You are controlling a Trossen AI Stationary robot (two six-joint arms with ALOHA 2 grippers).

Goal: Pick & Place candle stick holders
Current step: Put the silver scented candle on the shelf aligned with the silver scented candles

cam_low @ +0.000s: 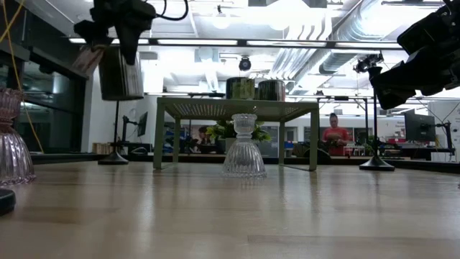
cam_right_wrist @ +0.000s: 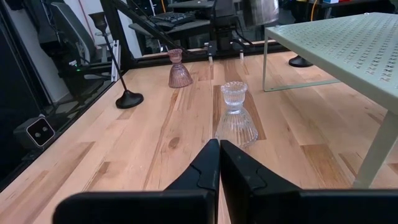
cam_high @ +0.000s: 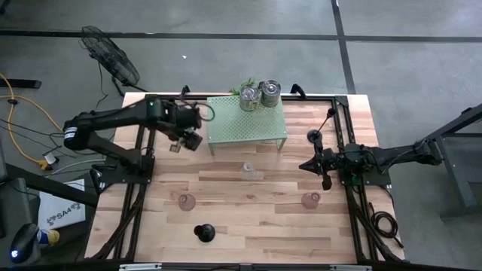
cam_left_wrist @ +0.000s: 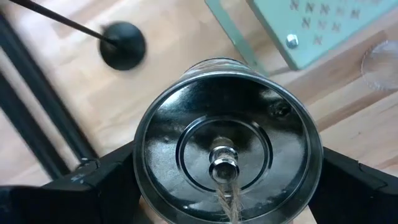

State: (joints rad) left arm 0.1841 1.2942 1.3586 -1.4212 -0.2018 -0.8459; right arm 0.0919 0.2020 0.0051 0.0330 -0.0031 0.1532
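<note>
While the left gripper (cam_high: 183,132) is hanging above the table at the upper left of the high view, just off the left edge of the pale green rack (cam_high: 247,128), its fingers are clamping a shiny silver cup (cam_left_wrist: 227,146) across its round body; the jaws are standing wide because the cup fills them. In the left wrist view the cup is sitting mouth-up between the two fingers with its long axis running toward the camera, and the rack corner is showing at the upper right of that frame, so the placing spot seems to lie to the cup's right and slightly higher. Two more silver cups (cam_high: 261,95) are already standing on the rack's far edge. The right gripper (cam_high: 325,170) is waiting at the right of the high view with its fingers pressed together on nothing; the clear glass holder (cam_right_wrist: 236,115) is standing upright just ahead of its tips. Only the low view is showing the held cup (cam_low: 120,72) well clear of the tabletop and roughly level with the rack's top; the high view is showing the pink holders (cam_high: 186,201) and a black holder (cam_high: 204,233) lower in the frame.
</note>
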